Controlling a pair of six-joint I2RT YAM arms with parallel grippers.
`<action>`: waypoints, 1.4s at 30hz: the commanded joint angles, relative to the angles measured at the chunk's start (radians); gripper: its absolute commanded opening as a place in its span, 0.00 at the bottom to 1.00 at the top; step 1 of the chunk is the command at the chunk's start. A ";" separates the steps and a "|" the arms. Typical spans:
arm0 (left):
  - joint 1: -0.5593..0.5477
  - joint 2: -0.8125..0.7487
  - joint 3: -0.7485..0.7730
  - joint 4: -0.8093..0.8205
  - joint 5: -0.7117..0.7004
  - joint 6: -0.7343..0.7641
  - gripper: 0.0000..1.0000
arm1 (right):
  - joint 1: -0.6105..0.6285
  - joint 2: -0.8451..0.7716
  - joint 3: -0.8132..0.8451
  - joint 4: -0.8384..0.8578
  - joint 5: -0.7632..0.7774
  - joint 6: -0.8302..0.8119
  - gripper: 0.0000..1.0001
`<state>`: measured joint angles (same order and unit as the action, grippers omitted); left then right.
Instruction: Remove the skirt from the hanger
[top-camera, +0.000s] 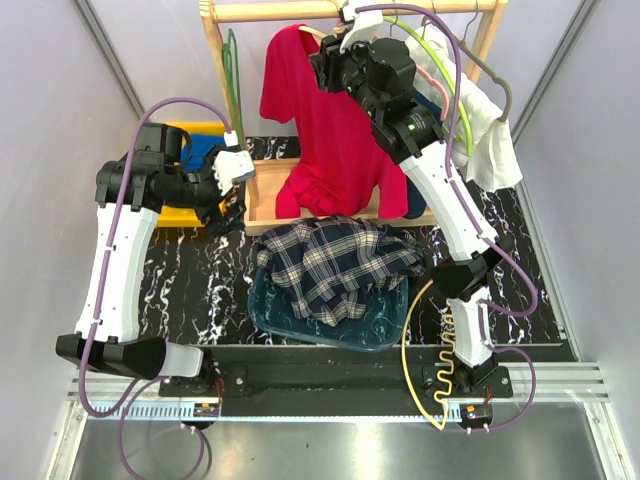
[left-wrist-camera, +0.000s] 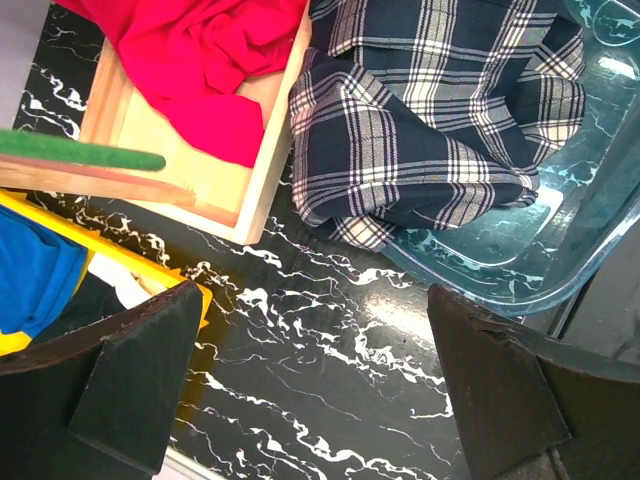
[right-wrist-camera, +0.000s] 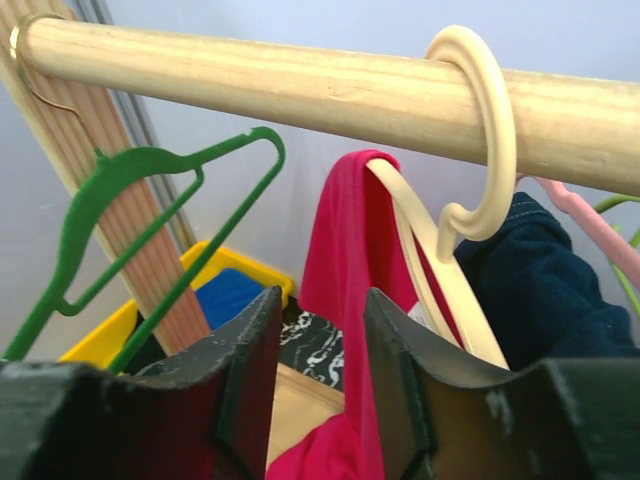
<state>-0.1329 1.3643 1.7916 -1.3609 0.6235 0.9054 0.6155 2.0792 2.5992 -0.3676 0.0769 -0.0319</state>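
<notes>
"Had the skirt (right-wrist-camera: 540, 290) come off by then?"

"No. It hung under the rail (right-wrist-camera: 250, 85) on its cream hanger, near the rail's middle. A dark garment was next to it, nearer the rail's right end."

"And the right gripper (right-wrist-camera: 322, 300)?"

"Up close beneath the rail, pointing at the skirt. Its jaws stood partly open, a narrow gap between them, and I saw nothing caught in that gap."

"The other one?"

"The left gripper (left-wrist-camera: 315, 300) hung well below the rail, over the desk (left-wrist-camera: 330, 390), jaws spread wide and empty."

"So how far along was it?"

"Partly done, I'd say. Neither gripper touched skirt or hanger. The rest of the job remained: take hold of the skirt and work it free of the cream hanger."
</notes>
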 joint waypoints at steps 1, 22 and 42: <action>-0.001 -0.010 0.042 -0.110 -0.010 0.018 0.99 | -0.005 -0.002 0.039 0.039 -0.043 0.072 0.44; 0.001 -0.008 0.002 -0.103 0.018 0.029 0.99 | -0.040 -0.157 -0.042 0.079 -0.040 0.026 0.77; 0.001 -0.016 -0.017 -0.104 0.016 0.029 0.99 | -0.077 0.001 -0.014 0.048 -0.069 0.047 0.76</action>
<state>-0.1329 1.3643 1.7771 -1.3613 0.6239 0.9207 0.5533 2.0590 2.5359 -0.3080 0.0128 0.0124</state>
